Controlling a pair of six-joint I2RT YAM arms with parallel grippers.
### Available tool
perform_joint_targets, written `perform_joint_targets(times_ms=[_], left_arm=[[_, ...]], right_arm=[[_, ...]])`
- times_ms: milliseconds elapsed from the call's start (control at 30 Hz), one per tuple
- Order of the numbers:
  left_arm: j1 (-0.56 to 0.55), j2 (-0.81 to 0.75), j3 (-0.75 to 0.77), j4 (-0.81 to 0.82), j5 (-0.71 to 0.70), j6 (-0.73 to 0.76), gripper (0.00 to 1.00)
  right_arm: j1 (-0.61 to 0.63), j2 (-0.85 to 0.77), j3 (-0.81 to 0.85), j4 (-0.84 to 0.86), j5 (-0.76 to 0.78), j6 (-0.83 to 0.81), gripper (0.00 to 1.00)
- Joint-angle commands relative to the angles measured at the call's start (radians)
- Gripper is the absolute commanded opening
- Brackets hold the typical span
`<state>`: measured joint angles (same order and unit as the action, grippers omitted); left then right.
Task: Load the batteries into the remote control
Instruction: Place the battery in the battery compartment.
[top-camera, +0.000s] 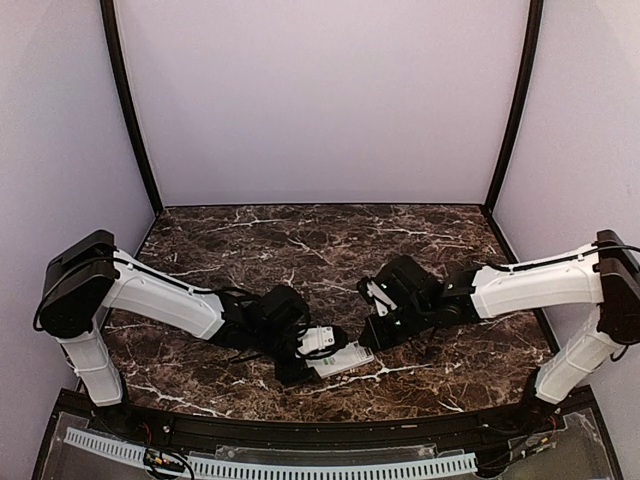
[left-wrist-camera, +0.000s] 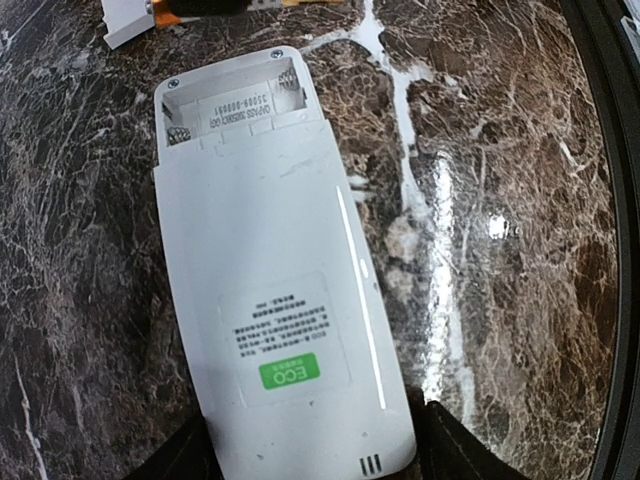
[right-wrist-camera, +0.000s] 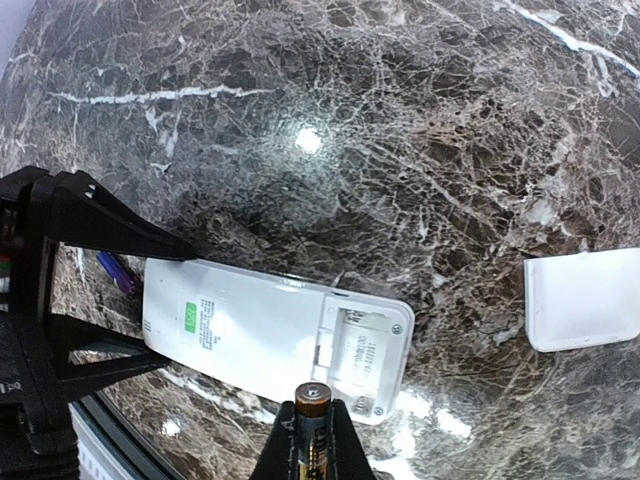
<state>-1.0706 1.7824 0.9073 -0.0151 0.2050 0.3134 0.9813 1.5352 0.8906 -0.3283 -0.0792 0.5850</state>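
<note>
I have my left gripper (left-wrist-camera: 318, 445) spread wide around the label end of the small white rectangular plastic remote control (left-wrist-camera: 270, 280). Both fingers sit against its long edges, bracing it where it lies back-up on the dark brown marble table (left-wrist-camera: 500, 150). The remote control is near the front edge of the table, between my two arms. Its open battery compartment (left-wrist-camera: 230, 100) is at the far end from my left fingers and holds nothing but its coil springs.

My right gripper (right-wrist-camera: 312, 430) is pinched tight on a black cylindrical battery with a coppery cap (right-wrist-camera: 311, 395), which hovers just beside the open bay. The flat white plastic cover piece (right-wrist-camera: 585, 300) lies apart to one side. A small purple cylinder (right-wrist-camera: 115, 270), maybe a second cell, lies half hidden by my left finger.

I judge this as the first battery's insertion, with loading not yet begun. Next I must line the battery up along one bay, tilt its flat end down onto a spring, and press it in. My left grip has to keep the body from sliding.
</note>
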Motion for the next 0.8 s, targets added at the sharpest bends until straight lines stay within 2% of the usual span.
perform_joint_targets(times_ms=[0,133,300,467,600,767], left_arm=[[-0.003,0.043,0.017,-0.018,0.023,-0.016,0.65],[-0.003,0.049,0.021,-0.016,0.010,-0.025,0.64],[-0.004,0.055,0.019,0.010,-0.010,-0.060,0.70],[-0.011,0.070,0.015,0.046,-0.049,-0.070,0.72],[-0.012,0.074,0.013,0.048,-0.044,-0.071,0.66],[-0.011,0.074,0.013,0.040,-0.035,-0.069,0.53]], right_arm=[[0.040,-0.040,-0.069,0.209,0.094,0.092,0.00],[0.042,-0.036,-0.134,0.307,0.136,0.066,0.00],[0.042,-0.028,-0.162,0.373,0.152,0.025,0.00],[0.042,-0.020,-0.203,0.441,0.154,0.020,0.00],[0.042,0.000,-0.215,0.461,0.147,0.024,0.00],[0.043,0.017,-0.227,0.479,0.146,0.020,0.00]])
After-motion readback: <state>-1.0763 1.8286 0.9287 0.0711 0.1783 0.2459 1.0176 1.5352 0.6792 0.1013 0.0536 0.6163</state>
